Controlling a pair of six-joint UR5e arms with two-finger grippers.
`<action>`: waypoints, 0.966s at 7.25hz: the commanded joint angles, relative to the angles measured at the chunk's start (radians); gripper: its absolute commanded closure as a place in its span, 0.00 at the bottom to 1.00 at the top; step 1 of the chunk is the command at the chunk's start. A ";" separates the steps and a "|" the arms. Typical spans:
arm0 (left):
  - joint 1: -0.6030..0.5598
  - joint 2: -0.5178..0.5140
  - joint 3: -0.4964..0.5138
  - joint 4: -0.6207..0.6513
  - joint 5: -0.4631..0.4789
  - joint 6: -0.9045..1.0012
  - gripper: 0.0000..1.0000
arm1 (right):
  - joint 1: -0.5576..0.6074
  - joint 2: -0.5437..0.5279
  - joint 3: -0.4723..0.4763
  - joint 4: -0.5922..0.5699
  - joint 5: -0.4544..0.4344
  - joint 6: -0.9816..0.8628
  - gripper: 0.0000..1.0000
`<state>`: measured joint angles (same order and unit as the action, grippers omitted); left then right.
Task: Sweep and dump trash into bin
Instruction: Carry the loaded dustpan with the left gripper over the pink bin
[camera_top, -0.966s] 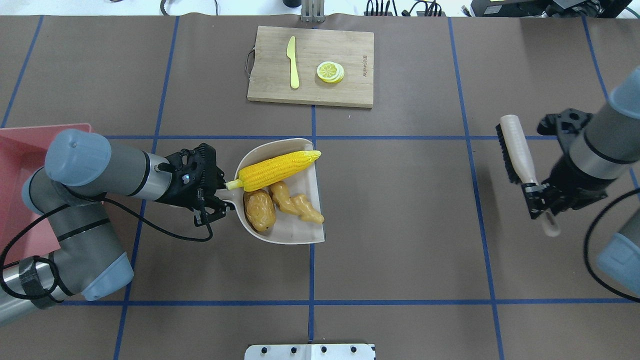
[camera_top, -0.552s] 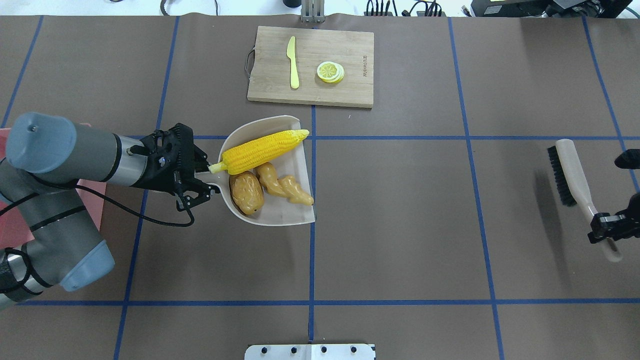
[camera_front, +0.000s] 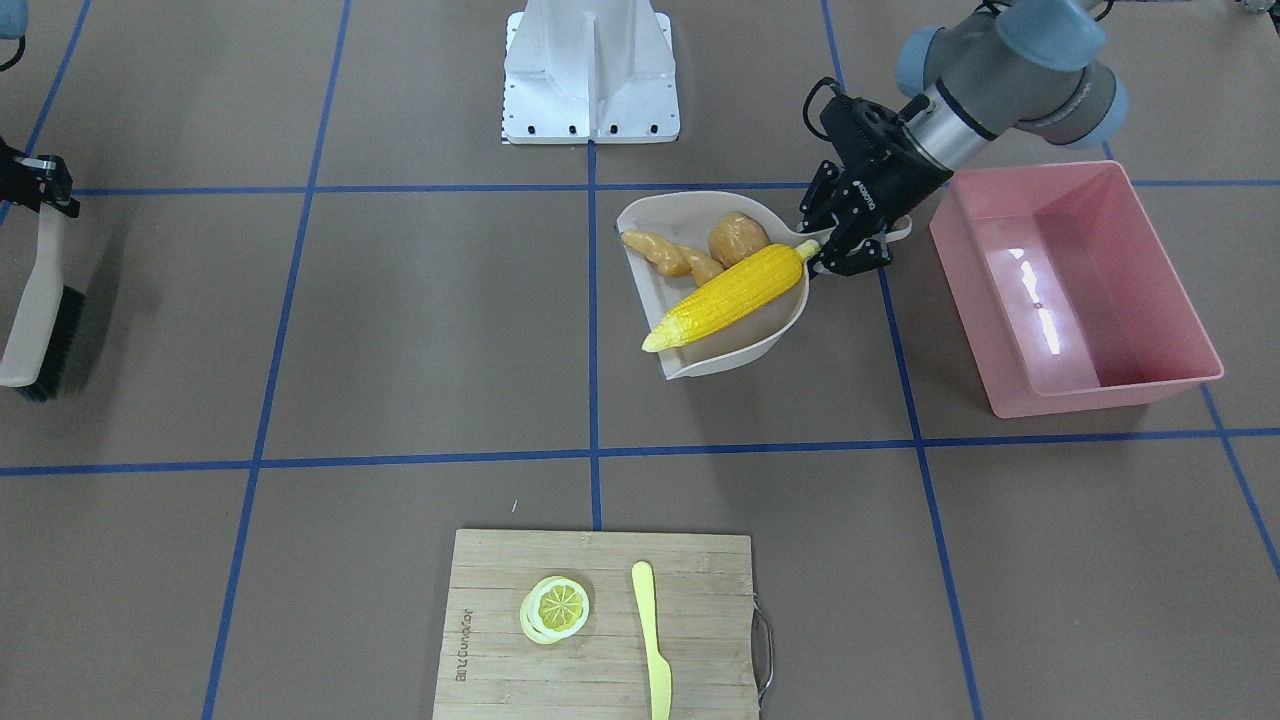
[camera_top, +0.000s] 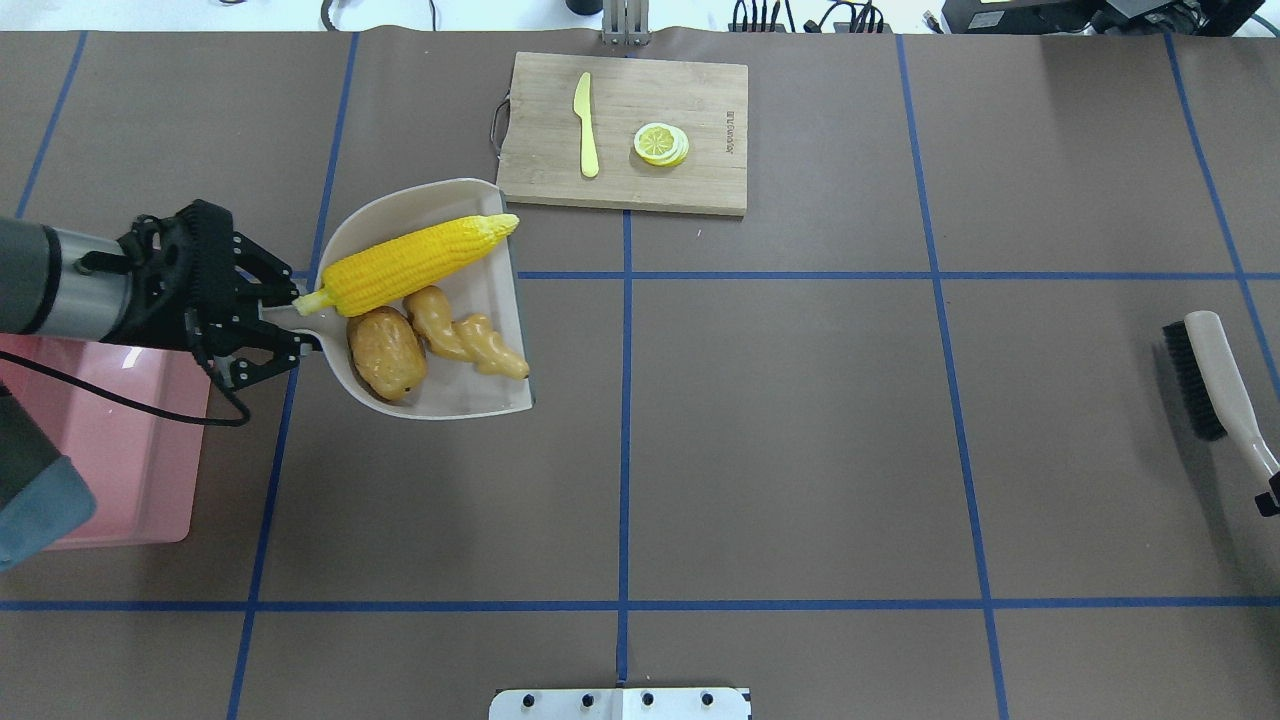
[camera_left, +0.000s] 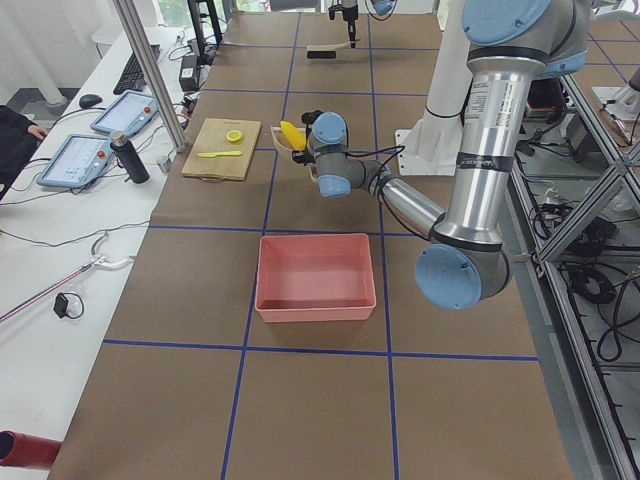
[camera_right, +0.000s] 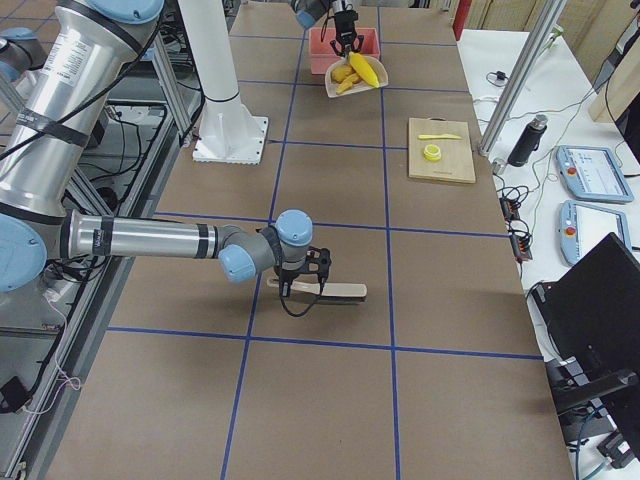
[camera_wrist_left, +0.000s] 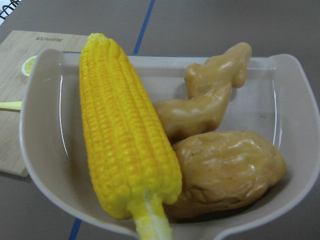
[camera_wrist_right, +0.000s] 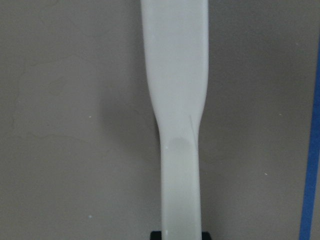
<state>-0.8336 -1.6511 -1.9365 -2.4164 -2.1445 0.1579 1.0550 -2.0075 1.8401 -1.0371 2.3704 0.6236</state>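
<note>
From the front, the left gripper is clamped on the dustpan handle. The corn cob, potato and ginger root lie inside it, near the pink bin. From overhead, the right gripper grips the brush handle at the far right.

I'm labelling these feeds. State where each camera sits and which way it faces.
Front-facing: across the table, facing the robot's base; left gripper holds the dustpan.
Overhead: behind the robot, looking forward and down; left arm enters left.
Exterior left: table's left end; left arm near, bin central.
Exterior right: table's right end; right arm near, gripping the brush.
Left wrist: into the dustpan at corn, potato, ginger.
Right wrist: along the brush handle; right gripper barely shows.
Shared by front-facing and overhead: the cutting board.
</note>
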 joint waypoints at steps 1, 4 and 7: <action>-0.112 0.145 -0.044 -0.025 -0.086 0.069 1.00 | 0.013 -0.008 -0.031 0.018 0.009 -0.030 1.00; -0.270 0.386 -0.036 -0.177 -0.259 0.071 1.00 | 0.017 -0.002 -0.045 0.018 0.012 -0.034 1.00; -0.538 0.485 0.081 -0.199 -0.502 0.132 1.00 | 0.058 0.003 -0.053 0.002 0.036 -0.033 0.00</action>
<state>-1.2499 -1.1890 -1.9234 -2.6096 -2.5327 0.2493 1.0873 -2.0076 1.7880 -1.0245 2.3891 0.5896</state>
